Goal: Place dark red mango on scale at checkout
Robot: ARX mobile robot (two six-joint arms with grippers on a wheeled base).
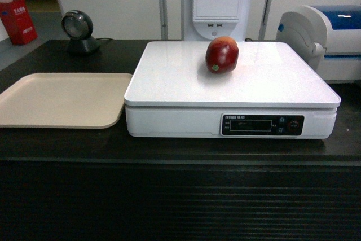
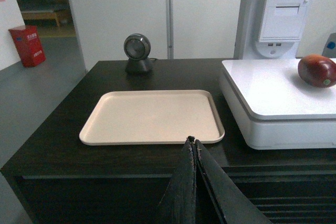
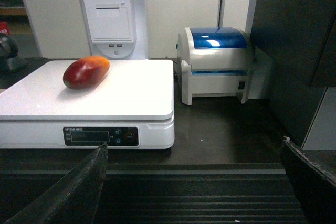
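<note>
Long black ribbed-front checkout counter (image 1: 169, 196) | glossy dark red oval mango (image 1: 221, 55) lies on big white box scale (image 1: 169, 83) — rounded, it might roll off | left gripper (image 2: 192, 141) pinched closed, empty | right gripper (image 3: 191, 156) spread wide — empty

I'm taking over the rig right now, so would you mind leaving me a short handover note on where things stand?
Left gripper: shut, empty, hanging in front of the checkout near the beige tray.
Right gripper: open, empty, in front of the counter facing the scale.
Dark red mango: lying on the scale's white platform, toward the back, free of both grippers.
Done: mango is on the scale.
Left: nothing obvious; both arms look clear of the platform.
</note>
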